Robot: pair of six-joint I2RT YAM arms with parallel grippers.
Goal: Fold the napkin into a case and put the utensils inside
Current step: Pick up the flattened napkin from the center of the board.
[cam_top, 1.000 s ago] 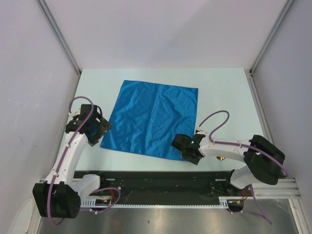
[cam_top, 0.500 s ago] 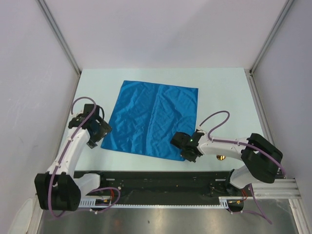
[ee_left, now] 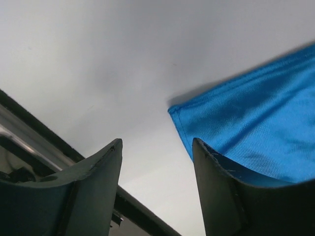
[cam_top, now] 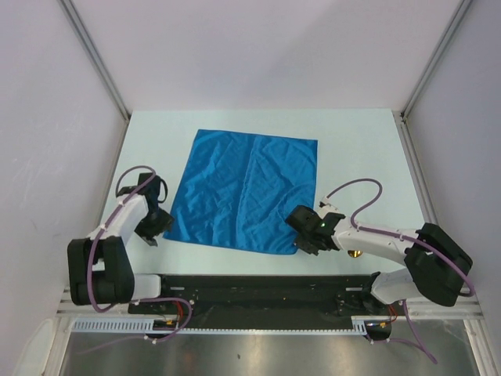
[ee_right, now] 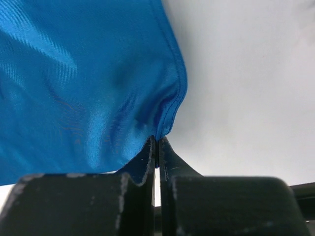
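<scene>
The napkin (cam_top: 246, 192) is a bright blue square cloth lying spread flat mid-table. My right gripper (cam_top: 300, 237) is at its near-right corner. In the right wrist view the jaws (ee_right: 157, 140) are shut on the hem of the napkin (ee_right: 83, 83), which bunches up at the pinch. My left gripper (cam_top: 159, 227) is at the near-left corner. In the left wrist view it (ee_left: 156, 147) is open, with the napkin's corner (ee_left: 246, 128) just past the right finger (ee_left: 216, 187), not between the jaws. A small gold bit (cam_top: 354, 254) shows under my right arm; the utensils are otherwise hidden.
The white table (cam_top: 352, 149) is walled by pale panels at the back and sides, with metal posts at the back corners. A black rail (cam_top: 258, 294) runs along the near edge, and it also shows in the left wrist view (ee_left: 29, 128).
My left gripper has swung nearer and lower, to the napkin's near-left corner. My right arm has shifted slightly right at the near-right corner, and the cloth there has puckered.
</scene>
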